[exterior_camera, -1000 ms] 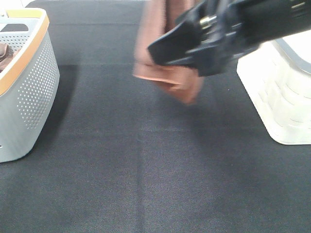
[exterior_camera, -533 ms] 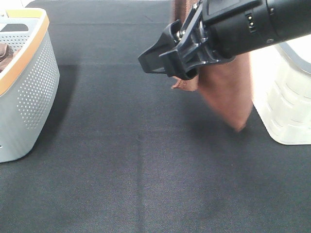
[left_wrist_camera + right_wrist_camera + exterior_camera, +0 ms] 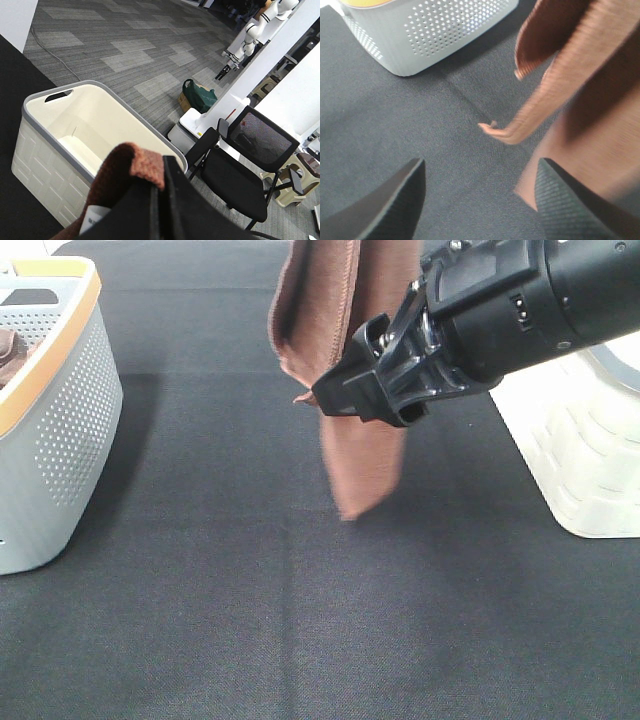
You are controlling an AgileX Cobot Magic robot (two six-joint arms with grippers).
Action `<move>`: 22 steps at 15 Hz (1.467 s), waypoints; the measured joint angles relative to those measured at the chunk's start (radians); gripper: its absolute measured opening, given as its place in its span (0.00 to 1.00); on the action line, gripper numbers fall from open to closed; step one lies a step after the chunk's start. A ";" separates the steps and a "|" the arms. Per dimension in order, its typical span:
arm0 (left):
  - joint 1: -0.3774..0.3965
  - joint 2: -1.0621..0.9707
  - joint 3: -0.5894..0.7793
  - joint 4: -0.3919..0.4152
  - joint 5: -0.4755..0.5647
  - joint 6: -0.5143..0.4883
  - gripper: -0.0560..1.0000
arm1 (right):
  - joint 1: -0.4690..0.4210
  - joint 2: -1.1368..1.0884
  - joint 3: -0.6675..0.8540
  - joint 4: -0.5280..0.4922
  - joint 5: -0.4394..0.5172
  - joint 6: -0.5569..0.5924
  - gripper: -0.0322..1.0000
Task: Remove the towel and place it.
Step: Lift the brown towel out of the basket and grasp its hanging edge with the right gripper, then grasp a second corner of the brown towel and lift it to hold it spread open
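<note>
Left pincer is clamped shut on a fold of the towel. The reddish-brown cloth bulges up over its black tips, and a bit of white tag shows just below. From the high camera that pincer is out of sight above the picture. The towel hangs down from the top edge in a long folded drape over the black table. It is between the grey basket with the orange rim on the left and the cream basket on the right. Its lowest corner is close to the table; I cannot tell whether it touches. The right pincer stretches in from the right, across the front of the towel. Its fingers are spread wide with nothing between them, and the cloth is just beside one of them.
</note>
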State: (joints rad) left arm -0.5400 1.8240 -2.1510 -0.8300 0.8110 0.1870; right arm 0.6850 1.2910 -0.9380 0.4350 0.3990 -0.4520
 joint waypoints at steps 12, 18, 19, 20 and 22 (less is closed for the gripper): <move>0.000 -0.002 0.000 -0.042 -0.001 0.005 0.05 | 0.000 0.074 0.000 -0.012 -0.105 0.137 0.75; 0.000 -0.002 0.000 -0.016 -0.001 0.011 0.05 | 0.000 0.085 0.000 -0.071 -0.141 0.234 0.82; 0.000 -0.002 0.000 -0.016 -0.001 0.011 0.05 | 0.000 0.085 0.000 -0.076 -0.142 0.234 0.82; 0.000 -0.002 0.000 -0.016 -0.001 0.011 0.05 | 0.000 0.085 0.000 -0.086 -0.142 0.235 0.80; 0.000 -0.002 0.000 -0.016 -0.001 0.011 0.05 | 0.000 0.085 0.000 -0.106 -0.143 0.237 0.77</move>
State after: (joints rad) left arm -0.5400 1.8220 -2.1510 -0.8460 0.8100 0.1980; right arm 0.6850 1.3760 -0.9380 0.3290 0.2560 -0.2150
